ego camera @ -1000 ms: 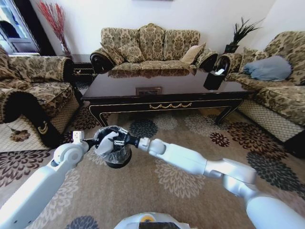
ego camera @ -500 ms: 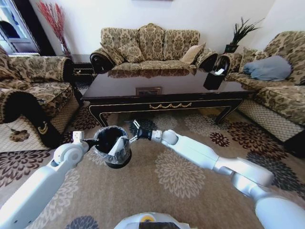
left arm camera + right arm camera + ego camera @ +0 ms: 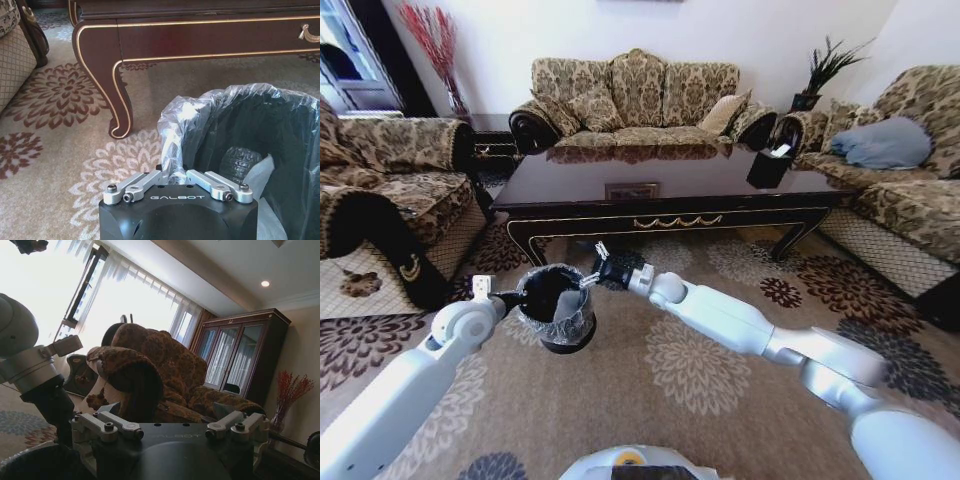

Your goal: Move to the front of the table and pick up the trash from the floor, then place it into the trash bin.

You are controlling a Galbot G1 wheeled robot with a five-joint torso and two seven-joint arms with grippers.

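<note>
arm shells: glossy white, rounded tubes, with pale grey bands at the joints
left arm (image 3: 400, 390): white, with a ball-like grey-white joint near the wrist and a small white square block on top
right arm (image 3: 750, 325): white segments with rounded elbow joints, narrowing to a black wrist
left gripper (image 3: 177, 182): black block body with "galbot" in white letters, silver metal finger links, dark round screws at the pivots
right gripper (image 3: 172, 432): black housing, silver link bars on each side, black screw heads, faint lettering on the body
base (image 3: 640, 465): white curved cover with a small yellow-orange mark and a dark panel
</note>
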